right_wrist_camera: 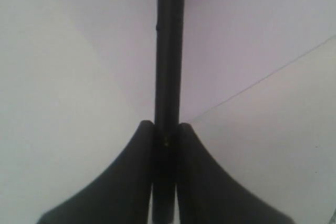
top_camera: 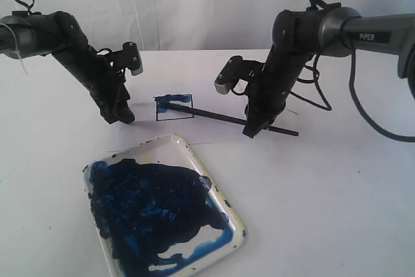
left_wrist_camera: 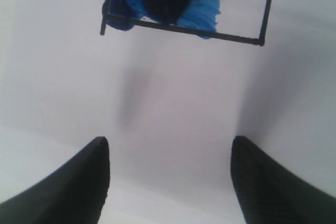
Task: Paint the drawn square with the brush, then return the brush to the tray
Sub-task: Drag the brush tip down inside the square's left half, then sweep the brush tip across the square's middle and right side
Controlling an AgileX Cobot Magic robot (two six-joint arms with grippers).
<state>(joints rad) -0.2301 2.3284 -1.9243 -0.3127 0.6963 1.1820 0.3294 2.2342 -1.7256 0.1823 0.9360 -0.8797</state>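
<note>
Painting is the step in hand: the drawn square (top_camera: 174,106), on the desk (top_camera: 324,192) toward its far edge, is only partly blue. We clamp the brush (top_camera: 220,116) in our right end effector (top_camera: 251,129), tip on the square. Our left end effector (top_camera: 123,118) hangs open beside it. Next, we judge, strokes must cover the white part before the tray (top_camera: 189,152) at the near edge.

White table (top_camera: 337,212) bears paper (top_camera: 170,128) and tray (top_camera: 209,234) (blue-smeared).
</note>
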